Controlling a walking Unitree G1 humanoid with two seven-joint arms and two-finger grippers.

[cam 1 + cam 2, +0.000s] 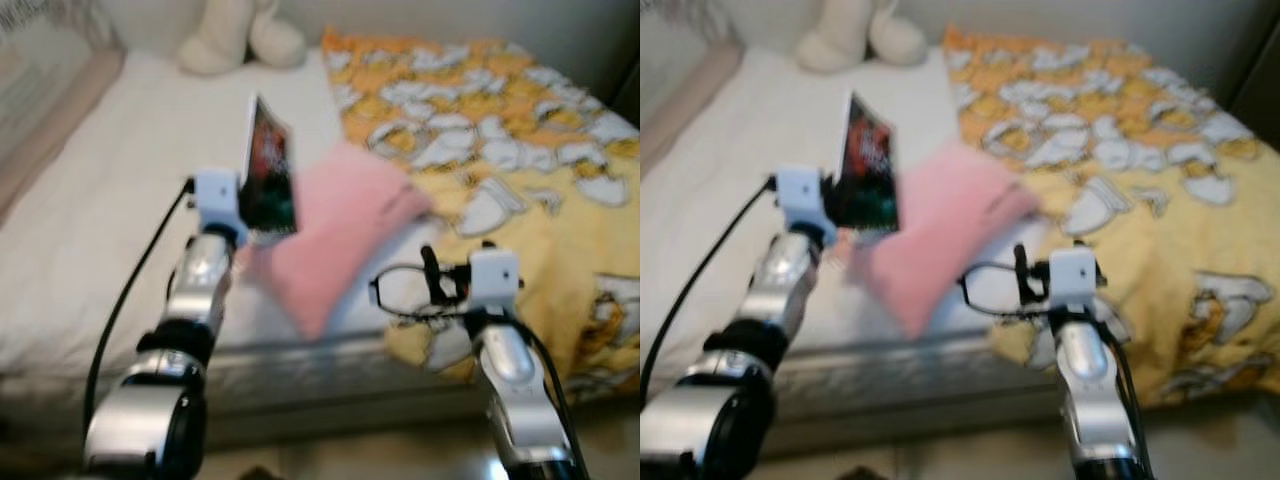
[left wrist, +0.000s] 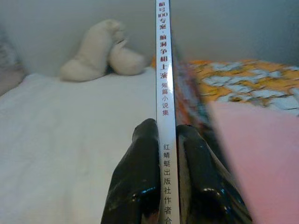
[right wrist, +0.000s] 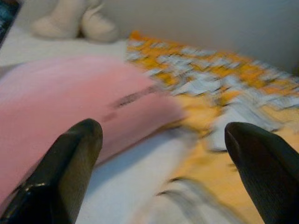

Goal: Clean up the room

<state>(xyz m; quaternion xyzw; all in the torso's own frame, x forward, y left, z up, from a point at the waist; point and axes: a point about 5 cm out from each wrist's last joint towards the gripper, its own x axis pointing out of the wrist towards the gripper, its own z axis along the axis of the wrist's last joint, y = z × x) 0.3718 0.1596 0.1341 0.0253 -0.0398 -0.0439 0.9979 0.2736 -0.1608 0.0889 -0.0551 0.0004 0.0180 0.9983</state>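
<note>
My left gripper (image 1: 258, 216) is shut on the lower edge of a thin book (image 1: 268, 168), holding it upright above the white bed sheet (image 1: 100, 210). In the left wrist view, the two black fingers (image 2: 140, 177) pinch the white spine (image 2: 164, 70), which has printed characters. A pink pillow (image 1: 340, 225) lies just right of the book, near the bed's front edge. My right gripper (image 1: 388, 290) hangs open over that edge, between the pillow and a yellow patterned blanket (image 1: 520, 150). Its fingertips (image 3: 77, 140) stand wide apart with nothing between them.
A cream plush toy (image 1: 240, 35) sits at the head of the bed against the wall. The yellow blanket covers the bed's right half and hangs over the front. The grey bed frame edge (image 1: 330, 375) runs just before my arms. The views are slightly blurred.
</note>
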